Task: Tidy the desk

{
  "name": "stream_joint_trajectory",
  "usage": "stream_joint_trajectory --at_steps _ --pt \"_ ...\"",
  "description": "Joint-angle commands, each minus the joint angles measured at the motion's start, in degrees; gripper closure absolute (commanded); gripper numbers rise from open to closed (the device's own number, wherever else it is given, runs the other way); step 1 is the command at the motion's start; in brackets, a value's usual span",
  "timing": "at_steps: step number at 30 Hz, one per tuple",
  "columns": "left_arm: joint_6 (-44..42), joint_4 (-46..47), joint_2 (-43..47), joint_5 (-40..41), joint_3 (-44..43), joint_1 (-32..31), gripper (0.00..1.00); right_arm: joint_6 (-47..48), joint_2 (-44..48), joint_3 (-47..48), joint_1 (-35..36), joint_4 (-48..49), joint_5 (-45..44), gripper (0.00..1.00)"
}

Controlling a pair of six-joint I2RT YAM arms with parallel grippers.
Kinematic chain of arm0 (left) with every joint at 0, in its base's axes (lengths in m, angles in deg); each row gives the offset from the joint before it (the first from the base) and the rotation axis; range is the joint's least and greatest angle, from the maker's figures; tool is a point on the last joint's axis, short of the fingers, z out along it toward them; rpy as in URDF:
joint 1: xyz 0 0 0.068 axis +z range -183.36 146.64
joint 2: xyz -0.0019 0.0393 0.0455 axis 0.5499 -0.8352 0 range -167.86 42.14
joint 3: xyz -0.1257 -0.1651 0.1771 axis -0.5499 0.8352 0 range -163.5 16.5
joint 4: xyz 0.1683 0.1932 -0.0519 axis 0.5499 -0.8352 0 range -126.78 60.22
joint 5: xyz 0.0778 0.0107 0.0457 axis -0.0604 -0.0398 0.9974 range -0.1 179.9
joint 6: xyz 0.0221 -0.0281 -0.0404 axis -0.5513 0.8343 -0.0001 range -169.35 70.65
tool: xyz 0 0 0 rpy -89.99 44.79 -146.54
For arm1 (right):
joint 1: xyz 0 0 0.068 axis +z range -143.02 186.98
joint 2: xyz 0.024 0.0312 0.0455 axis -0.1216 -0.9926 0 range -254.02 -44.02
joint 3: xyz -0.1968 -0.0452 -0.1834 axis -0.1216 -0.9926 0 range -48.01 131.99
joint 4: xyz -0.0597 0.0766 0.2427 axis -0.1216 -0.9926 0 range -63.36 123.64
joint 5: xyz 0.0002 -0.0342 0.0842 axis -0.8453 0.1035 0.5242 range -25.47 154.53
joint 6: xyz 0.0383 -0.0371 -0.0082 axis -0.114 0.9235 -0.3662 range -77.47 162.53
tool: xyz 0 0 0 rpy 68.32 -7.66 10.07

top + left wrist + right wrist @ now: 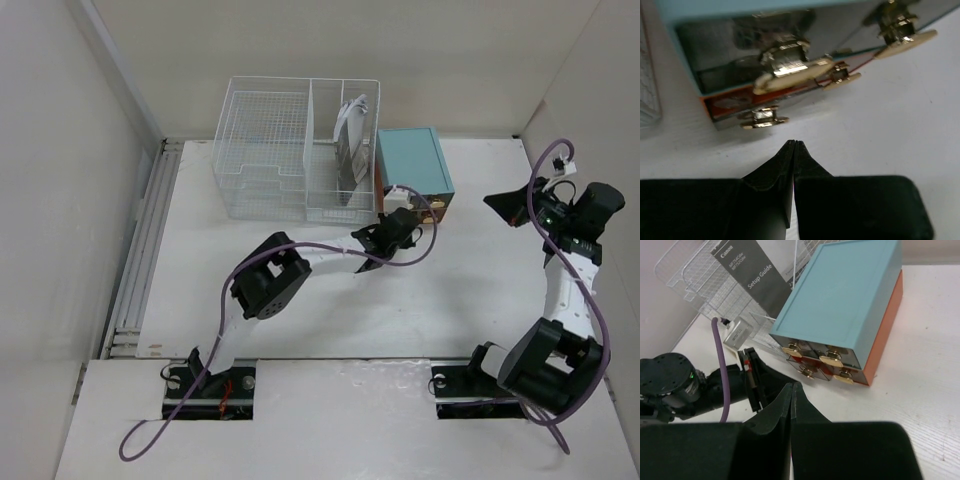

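Observation:
The desk (330, 310) is a wide white tabletop. A teal-topped drawer box (412, 165) with an orange base and gold knobs stands at the back middle. My left gripper (405, 222) is shut and empty, its tips just in front of the box's drawer fronts (785, 65). In the left wrist view my left gripper (794, 145) sits a short gap below the lowest gold knob (762, 117). My right gripper (505, 205) is shut and empty, raised at the right. In the right wrist view it (791, 387) looks down at the drawer box (840, 295) and the left arm.
A white wire basket (295, 145) stands left of the drawer box, holding a dark setup guide booklet (348, 160) and white papers. Pale wall panels ring the desk. A metal rail (140, 260) runs along the left edge. A purple cable (250, 265) loops off the left arm.

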Motion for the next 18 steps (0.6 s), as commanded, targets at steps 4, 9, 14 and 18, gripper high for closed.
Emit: stream_joint_trajectory --at_steps 4,9,14,18 --pt "3.42 -5.24 -2.52 6.91 -6.19 2.2 1.0 -0.76 -1.92 1.4 -1.16 -0.08 5.87 1.0" --pt "3.95 -7.17 -4.81 7.43 -10.13 3.87 1.0 -0.76 -2.54 1.93 -1.69 -0.08 6.41 1.0" --pt "3.42 -7.71 -6.3 7.43 -11.99 4.41 1.0 -0.23 -3.06 1.93 -1.69 -0.08 6.41 1.0" --pt "2.02 -4.39 -2.97 5.94 -8.58 3.19 1.0 0.29 -3.59 1.93 -1.69 -0.08 7.46 1.0"
